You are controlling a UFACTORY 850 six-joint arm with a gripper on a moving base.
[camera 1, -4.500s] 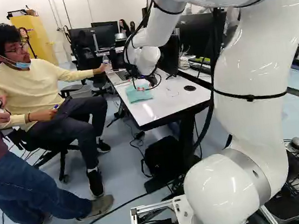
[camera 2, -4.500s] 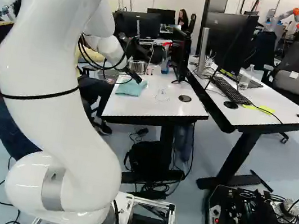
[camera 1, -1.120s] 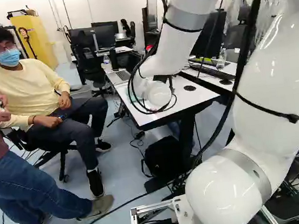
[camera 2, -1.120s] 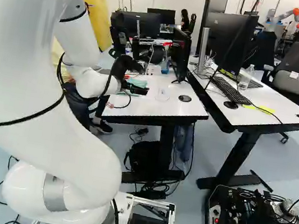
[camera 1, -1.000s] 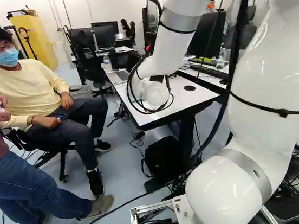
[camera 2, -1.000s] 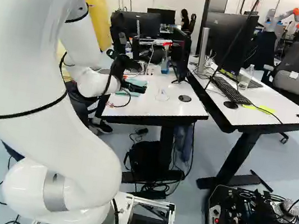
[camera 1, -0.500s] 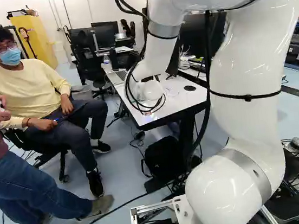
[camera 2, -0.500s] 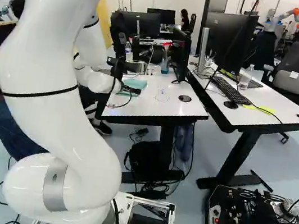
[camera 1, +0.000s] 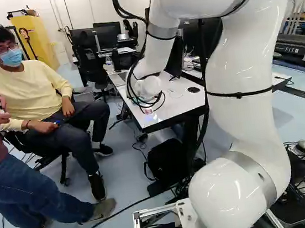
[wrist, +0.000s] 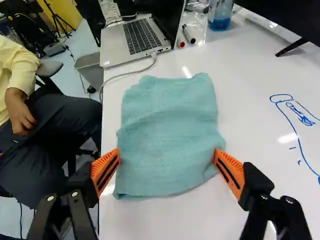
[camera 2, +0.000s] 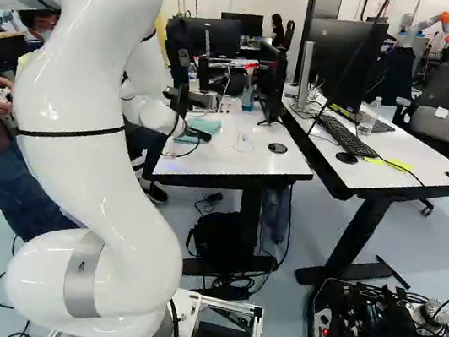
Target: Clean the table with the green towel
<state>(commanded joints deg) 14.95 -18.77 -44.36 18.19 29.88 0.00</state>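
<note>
Your gripper (camera 2: 202,136) has its fingers spread wide, the tips over the near side edges of the green towel (wrist: 167,135). The cloth lies spread between and ahead of them on the white table (wrist: 255,135); past it you have the open laptop (wrist: 137,37).

Arm (camera 1: 244,64) bent, reaching forward; claw (camera 2: 200,136) wide open.

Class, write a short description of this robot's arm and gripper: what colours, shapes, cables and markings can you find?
The arm is glossy white with thick, rounded segments, grey bands at joints and thin black straps around it. Black cables loop outside it. The gripper is black; its two jaws carry orange, tapering pads with dark slots.
</note>
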